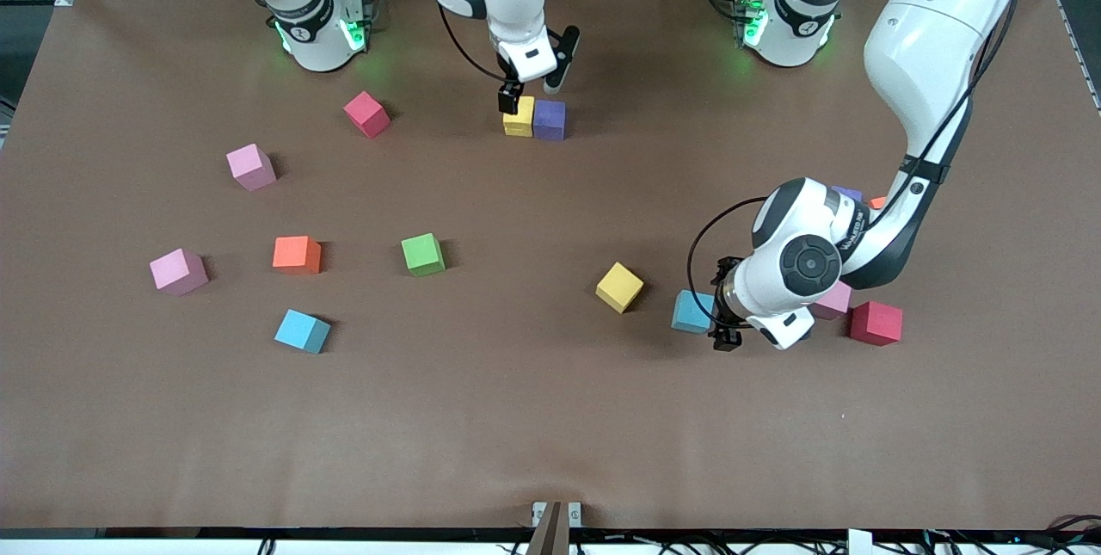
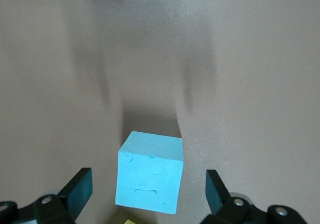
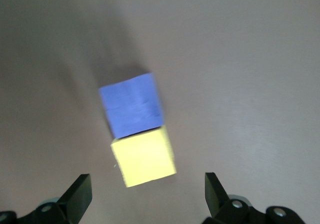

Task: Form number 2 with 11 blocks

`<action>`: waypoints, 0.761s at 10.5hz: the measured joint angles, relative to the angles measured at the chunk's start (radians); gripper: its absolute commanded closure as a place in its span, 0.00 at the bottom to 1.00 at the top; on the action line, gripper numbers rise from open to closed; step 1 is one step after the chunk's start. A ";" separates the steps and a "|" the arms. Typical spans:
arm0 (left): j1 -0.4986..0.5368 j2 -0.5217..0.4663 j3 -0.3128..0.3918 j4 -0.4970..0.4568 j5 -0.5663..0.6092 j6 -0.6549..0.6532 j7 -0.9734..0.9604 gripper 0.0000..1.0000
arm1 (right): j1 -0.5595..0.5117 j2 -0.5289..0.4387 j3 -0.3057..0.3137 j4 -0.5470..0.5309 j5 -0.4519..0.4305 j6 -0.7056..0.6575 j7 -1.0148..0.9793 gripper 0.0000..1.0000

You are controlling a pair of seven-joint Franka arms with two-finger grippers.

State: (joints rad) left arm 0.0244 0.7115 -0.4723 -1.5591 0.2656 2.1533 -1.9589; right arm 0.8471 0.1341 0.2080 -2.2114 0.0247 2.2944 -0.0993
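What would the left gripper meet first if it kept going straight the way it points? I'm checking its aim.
Probably the light blue block framed between the open left gripper fingers; depth is unclear.

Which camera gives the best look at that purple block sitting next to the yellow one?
The right wrist view: the purple block fills the middle, touching the yellow block, unobstructed. The front view shows the purple block small, beside the right claw. The left wrist view shows only a light blue block.
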 measured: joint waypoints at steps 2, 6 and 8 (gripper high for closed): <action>-0.022 0.001 0.000 -0.002 0.000 0.000 0.001 0.00 | -0.063 0.007 -0.003 0.083 0.001 -0.032 0.109 0.00; -0.039 0.005 0.004 -0.004 0.016 0.000 0.002 0.00 | -0.263 0.107 -0.012 0.241 0.001 -0.045 0.198 0.00; -0.040 0.014 0.005 -0.008 0.041 0.000 0.002 0.00 | -0.407 0.169 -0.015 0.283 0.000 -0.044 0.193 0.00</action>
State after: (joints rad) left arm -0.0152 0.7258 -0.4670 -1.5668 0.3070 2.1529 -1.9564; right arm 0.4405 0.3029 0.1930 -1.9285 0.0248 2.2501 0.0941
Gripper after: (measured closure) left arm 0.000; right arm 0.000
